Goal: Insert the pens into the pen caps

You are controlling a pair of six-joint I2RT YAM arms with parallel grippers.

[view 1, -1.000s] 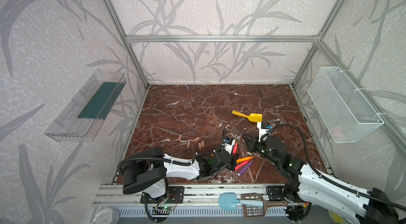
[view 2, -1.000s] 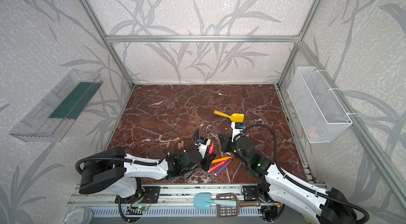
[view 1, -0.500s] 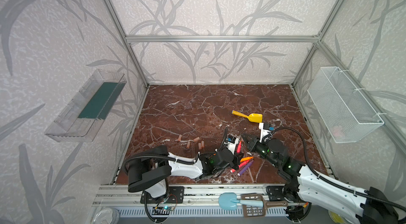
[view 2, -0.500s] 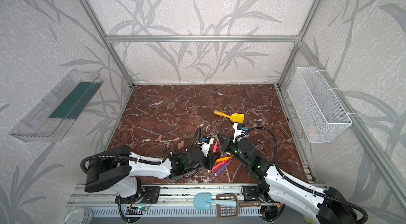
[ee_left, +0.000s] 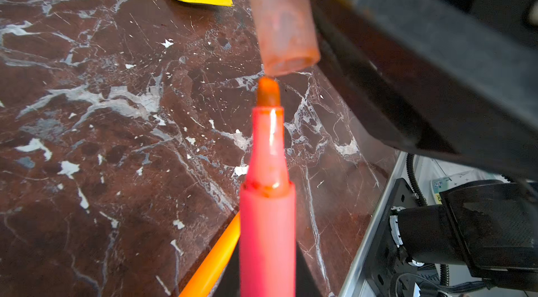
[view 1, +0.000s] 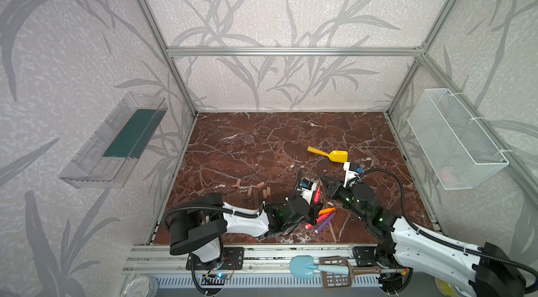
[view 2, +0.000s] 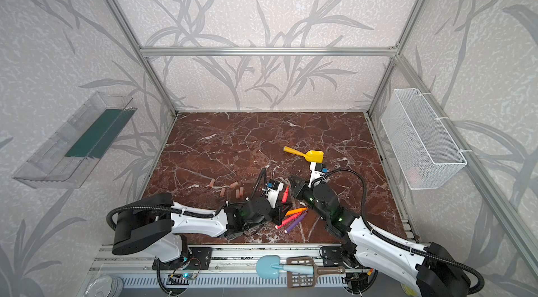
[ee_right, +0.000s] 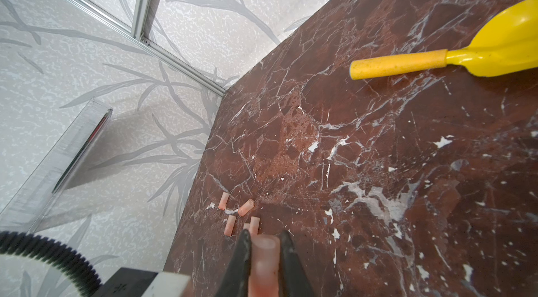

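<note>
The left fingers point(view 1: 316, 207), clamped on a pen point(view 1: 317, 195), have raised it to the cap point(ee_left: 281, 27) at 12 o'clock, clamped in the right fingers point(ee_right: 238, 263); I think insertion can begin.

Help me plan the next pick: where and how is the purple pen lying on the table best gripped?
Probably grip the purple pen on the barrel near its white rear end, coming straight down with the end effector jaws across it. It lies flat, its tip should stay free for capping, and a red-pink pen lies close alongside.
</note>
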